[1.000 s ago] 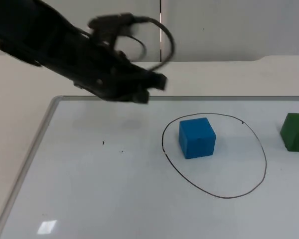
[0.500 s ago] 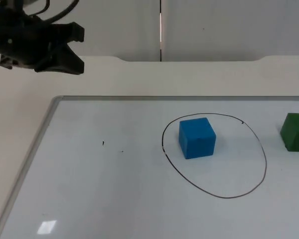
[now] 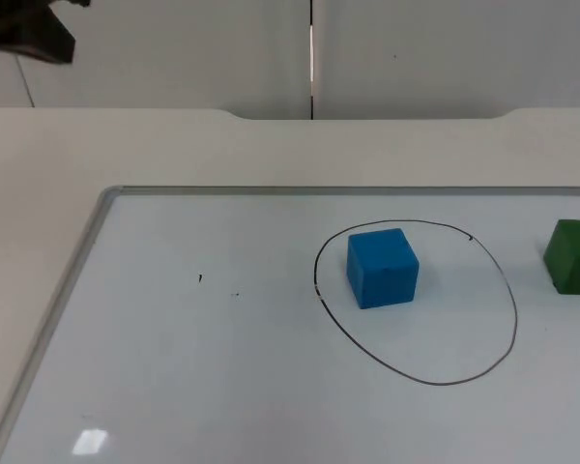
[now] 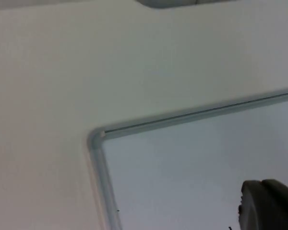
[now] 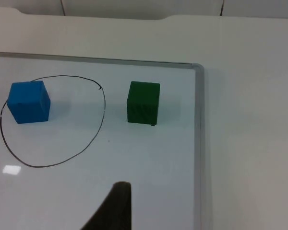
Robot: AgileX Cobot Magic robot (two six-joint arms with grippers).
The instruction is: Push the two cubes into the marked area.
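Blue cube (image 3: 382, 268) inside the drawn circle (image 3: 418, 302), near its left rim, flat on the whiteboard (image 3: 222, 367); also seen from the right wrist view (image 5: 29, 102), again just within the circle's (image 5: 53, 120) line. Green cube (image 3: 573, 256) outside the circle to the right, well apart from the blue one and near the whiteboard's right frame; in the right wrist view (image 5: 143, 102) just beside the circle's line but not across it. Left hand (image 3: 24, 29) up at the far left over the bare desk (image 3: 271, 150), well clear of the board and both cubes, holding nothing; fully shut. Two dark fingertips (image 4: 266, 203), closed together, at the lower right in the left wrist view. Right hand above the board on the green cube's side, one black fingertip (image 5: 116, 206) visible, touching nothing; opening cannot be judged.
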